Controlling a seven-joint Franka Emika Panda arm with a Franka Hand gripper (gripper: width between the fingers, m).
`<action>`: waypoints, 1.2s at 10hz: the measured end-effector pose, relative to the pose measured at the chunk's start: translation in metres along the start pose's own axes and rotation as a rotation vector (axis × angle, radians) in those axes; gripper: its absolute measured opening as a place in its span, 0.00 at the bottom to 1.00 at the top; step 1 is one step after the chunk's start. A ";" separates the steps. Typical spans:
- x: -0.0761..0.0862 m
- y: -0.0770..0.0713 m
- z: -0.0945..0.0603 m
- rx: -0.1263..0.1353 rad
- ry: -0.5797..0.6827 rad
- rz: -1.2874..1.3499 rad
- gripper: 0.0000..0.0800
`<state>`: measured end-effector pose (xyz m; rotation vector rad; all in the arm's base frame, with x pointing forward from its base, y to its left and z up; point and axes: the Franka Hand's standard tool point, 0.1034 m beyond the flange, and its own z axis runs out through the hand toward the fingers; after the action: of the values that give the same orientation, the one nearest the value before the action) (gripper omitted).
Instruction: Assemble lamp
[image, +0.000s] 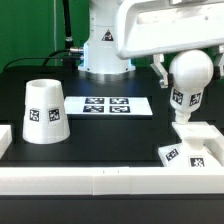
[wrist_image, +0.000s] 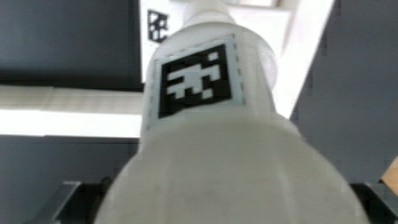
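The white round-topped bulb (image: 189, 80) is held upright in my gripper (image: 186, 62), which is shut on its round top. Its narrow lower end stands over the left part of the low sloped square base (image: 190, 150) at the exterior view's right; I cannot tell if they touch. In the wrist view the bulb (wrist_image: 210, 120) fills the picture with its tag facing the camera, and dark fingers (wrist_image: 68, 200) flank its wide end. The cup-like conical shade (image: 44, 110) stands mouth down on the black table at the exterior view's left.
The marker board (image: 113, 106) lies flat in the middle of the table. A white rail (image: 100, 180) runs along the front edge. The arm's white base (image: 104, 50) stands at the back, with a green wall behind.
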<state>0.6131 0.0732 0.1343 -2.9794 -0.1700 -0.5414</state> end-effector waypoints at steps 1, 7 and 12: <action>0.003 0.002 0.000 -0.020 0.060 -0.011 0.72; 0.007 -0.013 -0.002 -0.012 0.073 -0.036 0.72; 0.015 -0.017 -0.006 -0.020 0.126 -0.047 0.72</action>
<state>0.6232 0.0907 0.1464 -2.9555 -0.2257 -0.7380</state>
